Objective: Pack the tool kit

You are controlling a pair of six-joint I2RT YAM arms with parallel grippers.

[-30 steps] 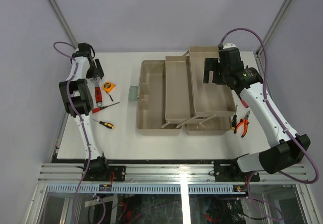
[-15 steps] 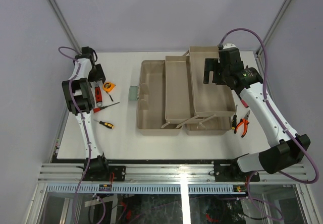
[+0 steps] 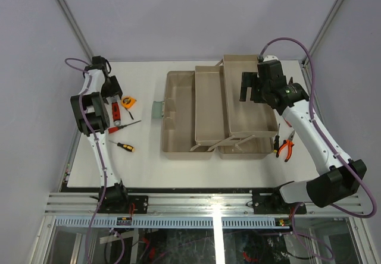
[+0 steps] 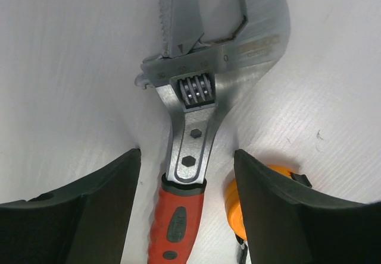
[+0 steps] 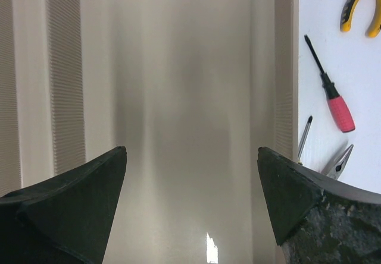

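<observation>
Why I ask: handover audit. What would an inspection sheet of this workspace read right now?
Surface: white table.
Job's things: beige toolbox open, trays fanned out; wrench, tape measure and screwdrivers at left, pliers at right, all on the table.
Clutter: nothing seen.
Grippers: left gripper straddles the wrench handle, not touching it; right gripper open over a tray.
Cables: purple cables along both arms.
Surroundings: grey walls.

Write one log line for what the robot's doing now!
left gripper: open, astride wrench | right gripper: open, over toolbox tray
</observation>
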